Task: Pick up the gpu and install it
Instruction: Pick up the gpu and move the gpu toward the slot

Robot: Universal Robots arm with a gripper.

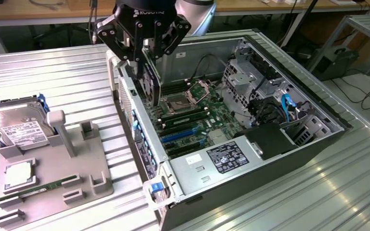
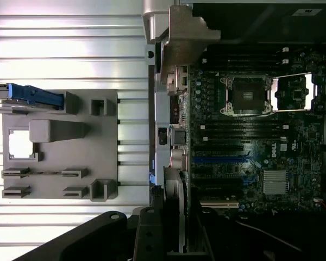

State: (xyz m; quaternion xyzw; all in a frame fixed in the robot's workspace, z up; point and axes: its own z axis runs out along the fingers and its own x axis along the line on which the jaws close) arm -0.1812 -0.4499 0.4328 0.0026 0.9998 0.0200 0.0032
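My gripper (image 1: 143,61) hangs over the left wall of the open computer case (image 1: 320,108) in the exterior view, shut on the gpu (image 1: 150,84). The gpu is a thin dark card held upright on edge. Its lower end reaches down inside the case, just above the motherboard (image 1: 194,113) near the CPU socket. In the wrist view I see the gpu (image 2: 177,201) edge-on with its pale bracket strip, clamped in my gripper (image 2: 179,231). It stands beside the case's rear wall, near the blue expansion slots (image 2: 220,159).
On the ribbed metal table at the exterior view's left lies a grey fixture tray (image 1: 50,185). It carries a silver hard drive (image 1: 15,126), a CPU (image 1: 18,173) and a green memory stick (image 1: 37,191). A power supply (image 1: 223,156) fills the case's near end, and cables crowd its right side.
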